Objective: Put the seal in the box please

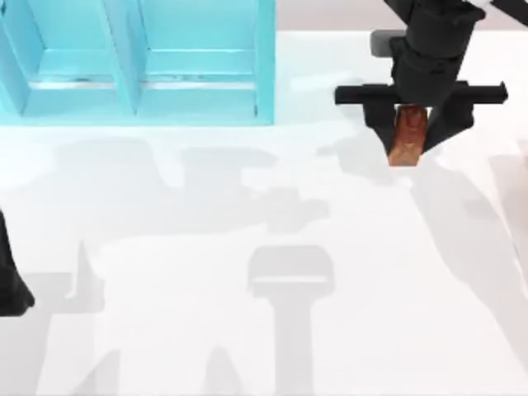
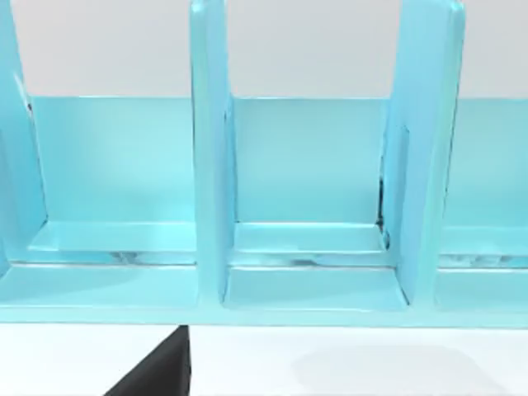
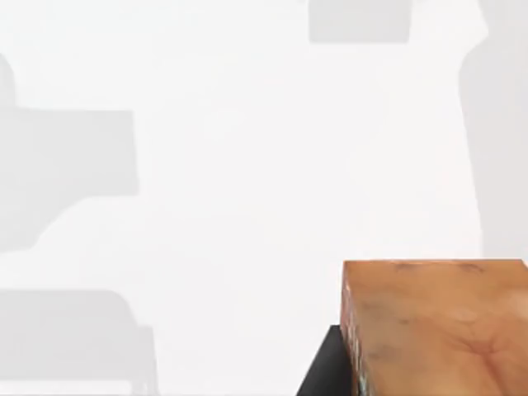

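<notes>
My right gripper (image 1: 410, 132) is up near the far edge of the tabletop (image 1: 247, 272), over toward the right side. Its two black fingers are pinching the seal (image 1: 409, 136) between them. The seal is a small red-brown block, and it sticks out a little past the fingertips. It hangs above the white tabletop, and I can see the arm's soft grey shadow lying on the table below and beside it.

In the right wrist view the seal (image 3: 433, 326) looks big and close. Its flat orange-tan face is turned to the camera, with a bit of black finger showing next to it. Under it there is white tabletop (image 3: 247, 181) with grey shadows on it.

The box (image 1: 140, 66) is light blue and sits at the far left corner of the tabletop. It has walls inside that cut it into slots. The seal is off to the right of the box, apart from it, and not inside any slot.

My left arm (image 1: 12, 280) is parked at the left edge of the tabletop, near the front. I cannot tell if its jaws are spread or pressed together. The left wrist view looks straight at the box (image 2: 313, 165) and its slots, with a small dark piece low in the picture.
</notes>
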Controlling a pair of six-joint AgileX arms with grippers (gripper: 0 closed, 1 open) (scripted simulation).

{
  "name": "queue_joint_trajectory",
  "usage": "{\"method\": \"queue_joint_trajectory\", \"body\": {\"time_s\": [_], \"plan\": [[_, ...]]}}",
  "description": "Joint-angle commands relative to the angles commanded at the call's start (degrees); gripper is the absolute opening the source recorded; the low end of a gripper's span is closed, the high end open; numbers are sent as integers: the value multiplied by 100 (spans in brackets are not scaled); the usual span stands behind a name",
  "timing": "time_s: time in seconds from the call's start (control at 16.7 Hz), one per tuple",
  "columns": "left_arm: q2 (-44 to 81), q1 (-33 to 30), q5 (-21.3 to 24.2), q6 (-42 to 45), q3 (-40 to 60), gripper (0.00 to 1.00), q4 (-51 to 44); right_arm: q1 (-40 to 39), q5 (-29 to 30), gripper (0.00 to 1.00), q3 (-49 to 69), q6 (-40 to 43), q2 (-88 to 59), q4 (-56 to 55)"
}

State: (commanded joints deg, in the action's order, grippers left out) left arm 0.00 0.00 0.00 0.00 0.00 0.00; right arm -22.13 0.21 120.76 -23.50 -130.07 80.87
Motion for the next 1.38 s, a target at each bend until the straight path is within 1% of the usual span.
{"method": "queue_joint_trajectory", "body": {"time_s": [0.12, 0.24, 0.6, 0.78, 0.96, 1.26, 1.38], "plan": [[0, 0, 0, 0, 0, 100, 0, 419, -6, 0, -214, 410, 212, -17], [0, 0, 0, 0, 0, 100, 0, 1037, -9, 0, -527, 1019, 503, -39], [0, 0, 0, 0, 0, 100, 0, 3471, 12, 0, -1820, 3508, 1585, -100], [0, 0, 0, 0, 0, 100, 0, 4387, 0, 0, -2356, 4441, 2107, -181], [0, 0, 0, 0, 0, 100, 0, 4773, -19, 0, -2627, 4827, 2398, -247], [0, 0, 0, 0, 0, 100, 0, 4765, -14, 0, -2639, 4827, 2383, -258], [0, 0, 0, 0, 0, 100, 0, 4766, -19, 0, -2850, 4823, 2375, -476]]}}
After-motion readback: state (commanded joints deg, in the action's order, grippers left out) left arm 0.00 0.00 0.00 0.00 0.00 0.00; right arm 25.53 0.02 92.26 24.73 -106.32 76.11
